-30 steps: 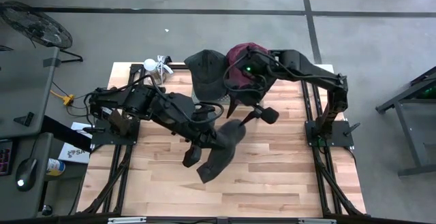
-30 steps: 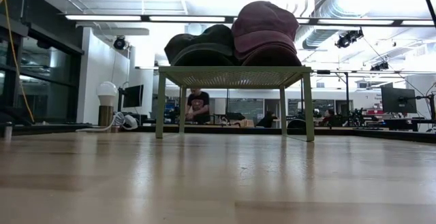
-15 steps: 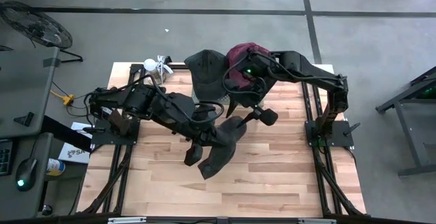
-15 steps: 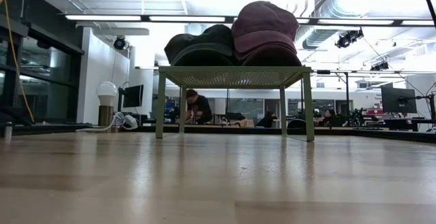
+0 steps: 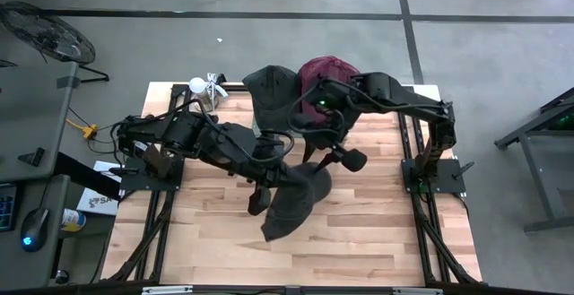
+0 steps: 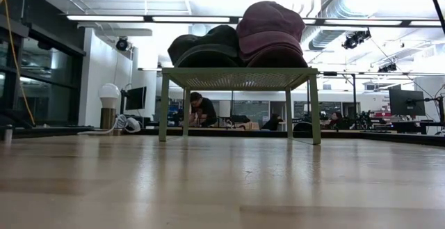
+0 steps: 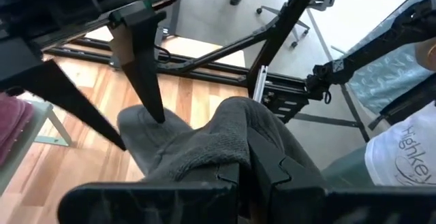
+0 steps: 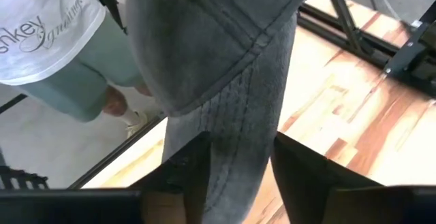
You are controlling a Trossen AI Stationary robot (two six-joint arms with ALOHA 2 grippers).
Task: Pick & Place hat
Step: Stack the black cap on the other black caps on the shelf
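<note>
High view: the right gripper has barely moved, and its fingers now stand on both sides of the grey hat, narrower than one second ago. The left gripper stays pinched shut on this hat, holding it above the tabletop, in front of the green rack, which carries a black hat and a maroon hat.

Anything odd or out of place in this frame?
Nothing damaged or spilled. The grey hat hangs in mid-air, pinched by the left gripper while the right gripper straddles its brim.
</note>
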